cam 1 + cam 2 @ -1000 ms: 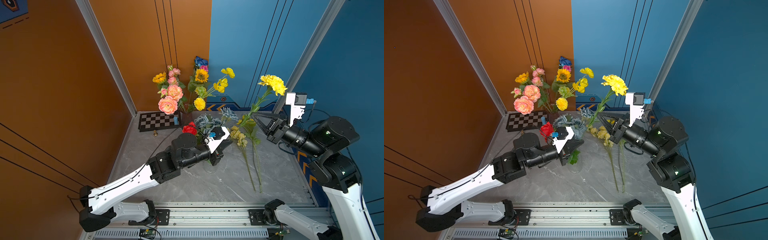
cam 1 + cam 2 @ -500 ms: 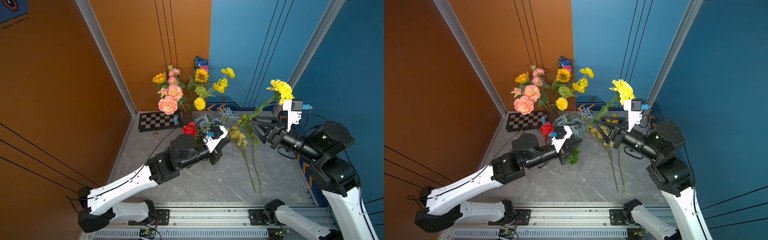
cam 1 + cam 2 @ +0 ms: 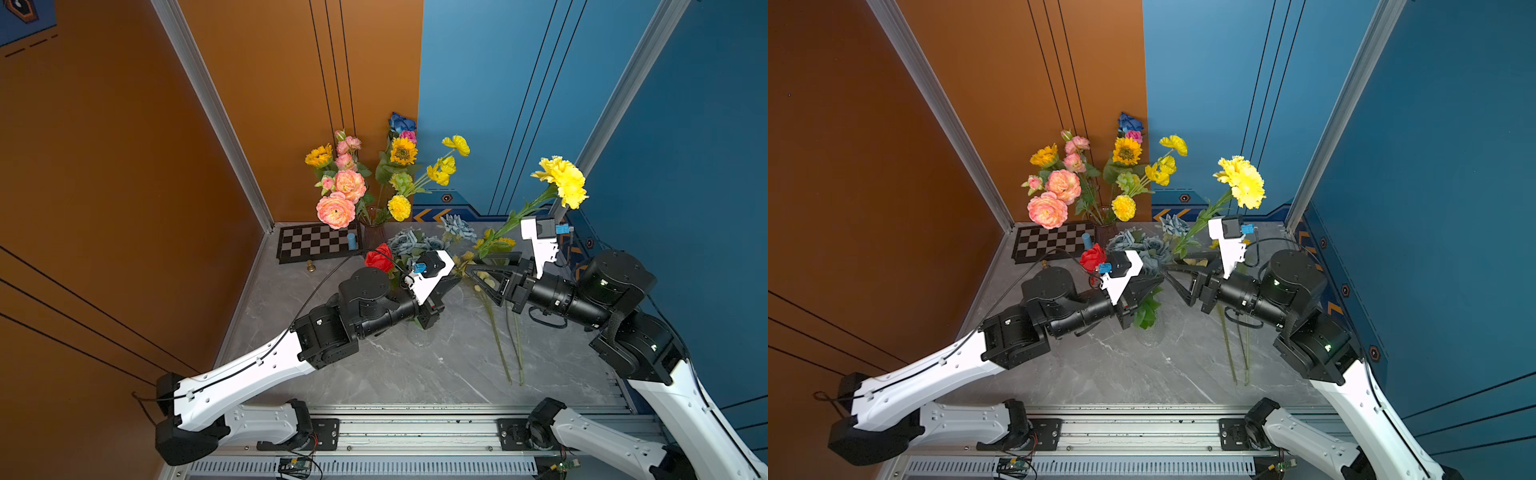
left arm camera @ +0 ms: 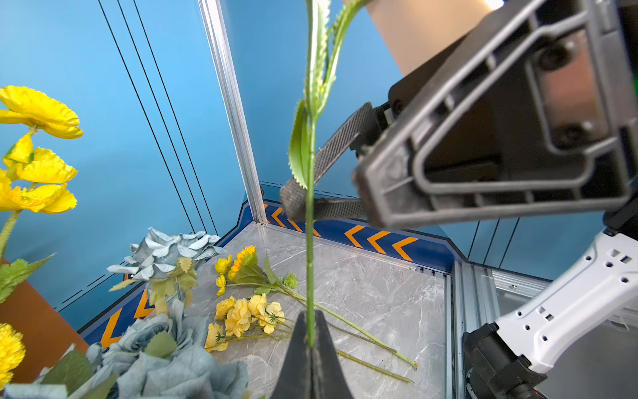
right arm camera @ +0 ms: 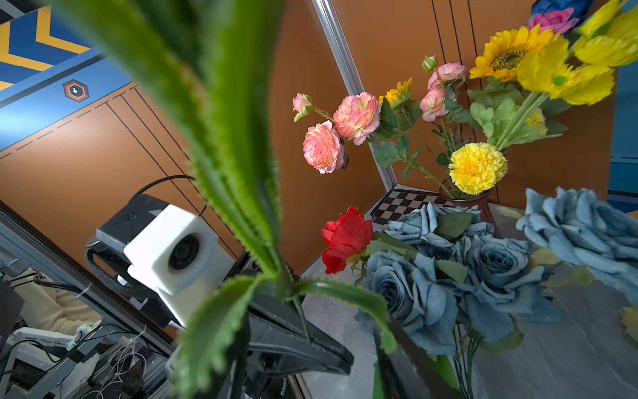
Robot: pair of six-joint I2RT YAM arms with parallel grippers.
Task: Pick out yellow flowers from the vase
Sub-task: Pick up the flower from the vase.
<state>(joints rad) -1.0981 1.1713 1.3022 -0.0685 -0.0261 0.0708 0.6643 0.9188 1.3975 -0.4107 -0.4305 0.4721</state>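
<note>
1. The table (image 3: 395,374) is carrying two vases; both arms are reaching in over it.
2. The far vase (image 3: 371,235) is standing beside the chessboard (image 3: 316,245); it is holding peonies (image 3: 336,210), sunflowers (image 3: 403,150), poppies (image 3: 446,166) and a yellow pompom (image 3: 399,207).
3. The near vase (image 3: 419,336) — clear glass, under the left arm — is holding blue roses (image 3: 409,241) and a red rose (image 3: 379,257).
4. The right gripper (image 4: 291,200) is standing with its jaws apart on either side of the carnation's stem (image 4: 310,259); it is gripping nothing.
5. The left gripper (image 4: 310,340) is clamping the lower end of that stem, its fingertips pressed together on it.
6. The carnation (image 3: 563,183) is leaning up toward the blue wall — its bloom is sitting high above the right wrist camera; its stem is running down to the left gripper.
7. More yellow flowers are lying flat on the table beside the near vase, on the right arm's side; a pale rose cluster (image 4: 248,314) and a small sunflower (image 4: 243,257) are showing among them.
</note>
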